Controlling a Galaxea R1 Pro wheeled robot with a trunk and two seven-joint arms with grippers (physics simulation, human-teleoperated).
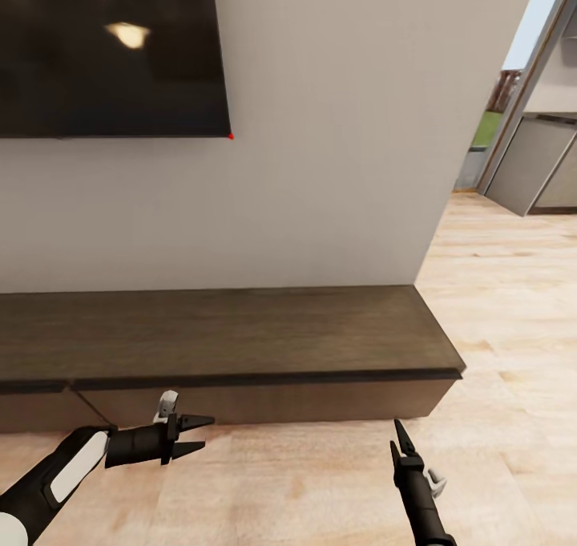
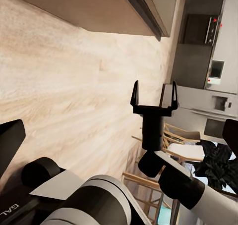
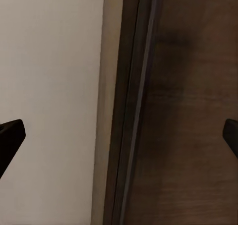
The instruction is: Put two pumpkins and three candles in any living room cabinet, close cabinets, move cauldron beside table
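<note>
The cabinet (image 1: 240,333) is a long, low, dark brown wooden unit against the white wall, and its drawer fronts sit flush and shut. Its right end stops at the wall's corner. My left gripper (image 1: 196,435) hovers just in front of the drawer front, pointing right, open and empty. My right gripper (image 1: 398,440) points up toward the cabinet's right part from over the floor, open and empty. The left wrist view looks across the floor at the right gripper (image 2: 153,97) with its fingers spread. The right wrist view faces the cabinet's dark wood (image 3: 188,111) and the pale wall beside it.
A large black TV (image 1: 112,49) hangs on the wall above the cabinet's left part. Light wooden floor (image 1: 497,305) runs on to the right past the wall's corner toward grey kitchen units (image 1: 537,161). Wooden chairs (image 2: 178,140) and kitchen appliances (image 2: 218,76) stand farther off.
</note>
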